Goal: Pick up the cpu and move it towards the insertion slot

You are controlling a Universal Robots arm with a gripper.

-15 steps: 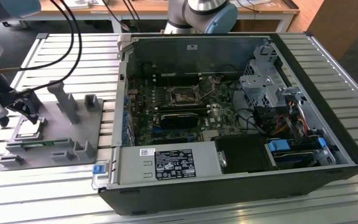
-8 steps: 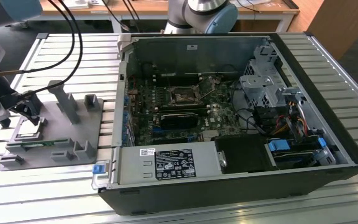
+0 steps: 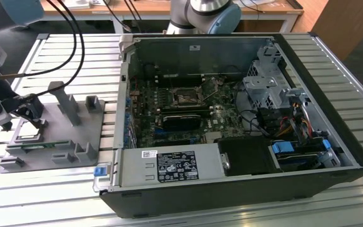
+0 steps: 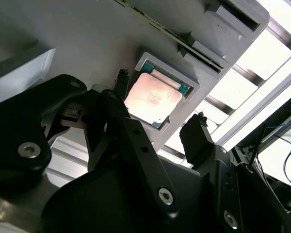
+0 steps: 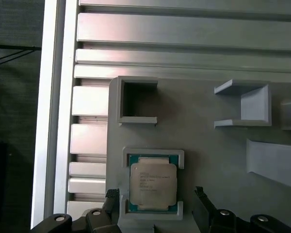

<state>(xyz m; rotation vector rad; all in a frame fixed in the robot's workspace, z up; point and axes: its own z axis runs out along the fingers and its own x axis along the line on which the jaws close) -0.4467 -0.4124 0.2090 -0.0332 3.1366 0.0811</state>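
Silvery-grey metal top up, the cpu lies flat in its square pocket on the grey holder plate, straight below my gripper. In both wrist views my gripper stands wide, with the fingers off two opposite edges of the chip and apparently clear of it. The chip is square, so neither axis favours the grasp. In the exterior view the insertion slot sits on the board inside the open computer case. That is well apart from the plate across the slatted metal counter, toward the exterior view's right.
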